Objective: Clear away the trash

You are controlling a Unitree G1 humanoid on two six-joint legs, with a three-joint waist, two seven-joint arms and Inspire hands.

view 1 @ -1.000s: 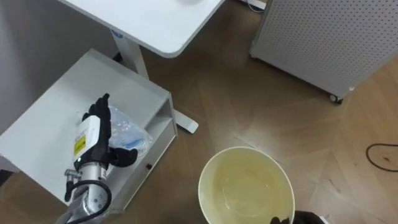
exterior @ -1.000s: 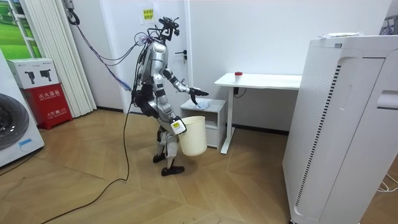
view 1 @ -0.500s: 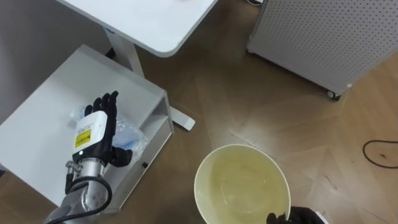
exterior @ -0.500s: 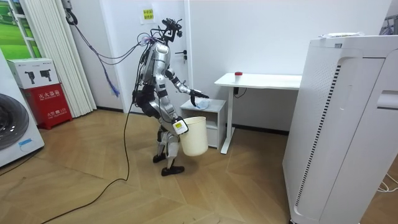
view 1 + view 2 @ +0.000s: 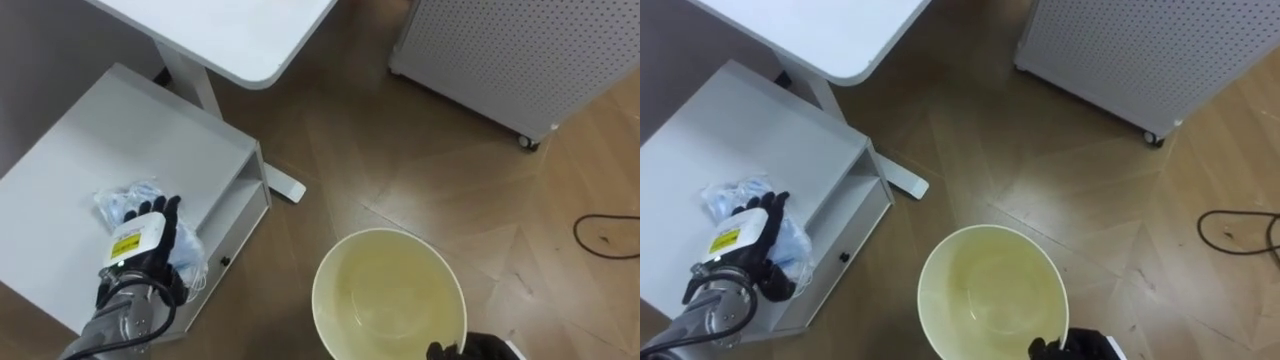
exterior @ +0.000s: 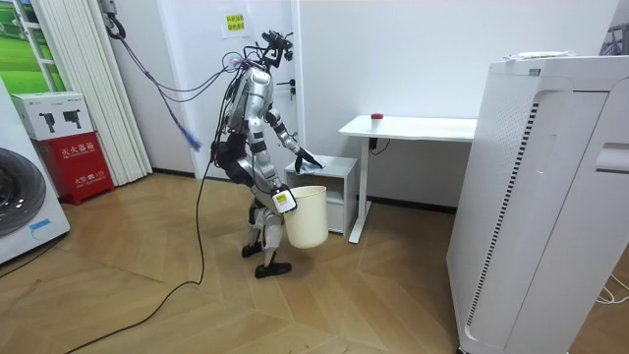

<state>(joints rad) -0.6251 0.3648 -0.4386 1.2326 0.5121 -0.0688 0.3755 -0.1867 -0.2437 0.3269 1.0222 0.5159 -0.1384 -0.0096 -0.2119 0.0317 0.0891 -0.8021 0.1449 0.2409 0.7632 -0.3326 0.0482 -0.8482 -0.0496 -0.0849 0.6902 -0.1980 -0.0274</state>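
The left hand's fingers point(image 5: 163, 212) were spread open over the crumpled clear plastic bag point(image 5: 115, 198), with the thumb dark against its near right side. It looked like a reach for the plastic, so that the garbage could be lifted. The left hand point(image 5: 135, 250) lay over the bag on top of the low white cabinet point(image 5: 90, 130), near its right edge; the bag rested there, not yet raised. The right hand point(image 5: 478, 349) had its fingers curled on the near rim of the pale yellow bucket point(image 5: 388, 233), which hung empty above the wooden floor to the right of the cabinet — probably held mouth-up and close so the bag need only cross a short gap. The robot stood at the cabinet, the white desk point(image 5: 230, 30) just beyond it
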